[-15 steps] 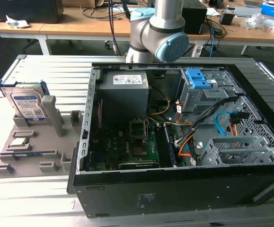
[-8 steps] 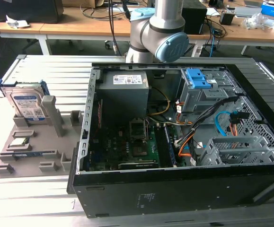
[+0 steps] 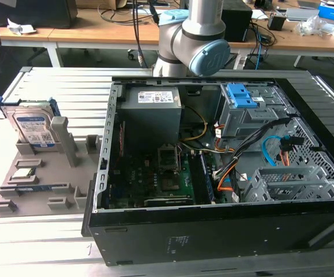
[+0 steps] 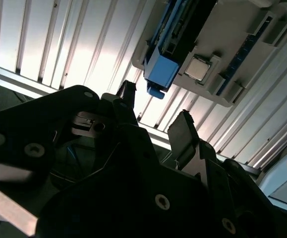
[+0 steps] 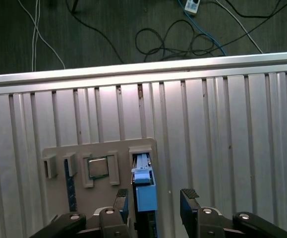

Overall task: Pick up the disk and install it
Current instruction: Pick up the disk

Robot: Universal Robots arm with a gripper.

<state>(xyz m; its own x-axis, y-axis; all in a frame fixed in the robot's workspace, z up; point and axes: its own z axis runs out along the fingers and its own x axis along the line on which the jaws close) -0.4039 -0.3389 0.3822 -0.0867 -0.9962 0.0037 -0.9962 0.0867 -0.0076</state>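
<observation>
The disk, silver with a white-and-blue label in a blue frame, stands on edge in a slot of the grey holder on the exterior view's left. In the first wrist view I look down on the blue top edge of the disk, which lies between the two black fingers of my gripper. The fingers are apart and hold nothing, and they hang above the disk without touching it. In the second wrist view the gripper is open, with the blue end of the disk beyond the fingertips.
The open computer case lies on the ribbed metal table, with a grey drive bay with blue latches at its far side. A small square chip sits in the holder beside the disk. The arm's base stands behind the case.
</observation>
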